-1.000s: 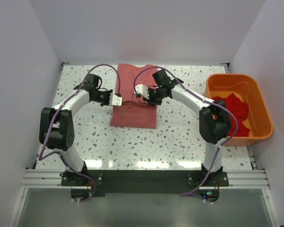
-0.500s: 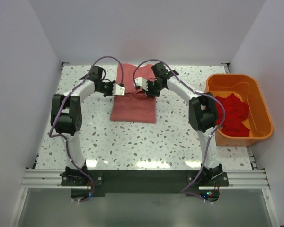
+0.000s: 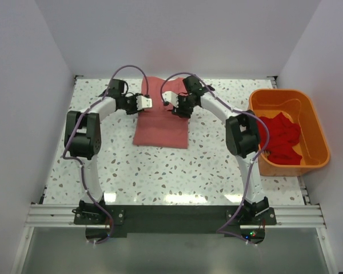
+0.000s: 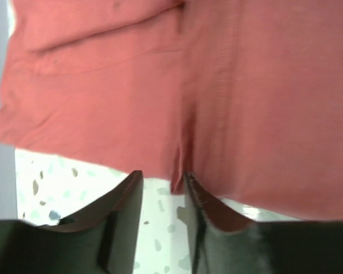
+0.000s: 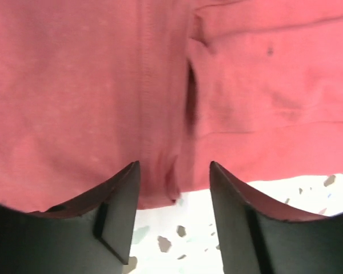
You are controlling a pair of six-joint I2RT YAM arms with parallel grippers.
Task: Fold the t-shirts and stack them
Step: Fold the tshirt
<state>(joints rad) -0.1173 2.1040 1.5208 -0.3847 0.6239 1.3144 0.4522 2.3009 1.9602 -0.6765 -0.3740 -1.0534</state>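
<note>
At twelve o'clock on the table (image 3: 217, 165) lies the folded salmon-pink t-shirt (image 3: 160, 125); the red t-shirt (image 3: 281, 140) sits in the tub (image 3: 286, 95) at three. The left gripper (image 4: 163, 178) stands narrowly parted, the right gripper (image 5: 174, 166) wider, neither clamping cloth. Lift both straight up, lest puckers drag the fold.

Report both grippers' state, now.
Left gripper: open, jaws apart at the pink t-shirt edge, holding nothing.
Right gripper: open at the same t-shirt, holding nothing.
</note>
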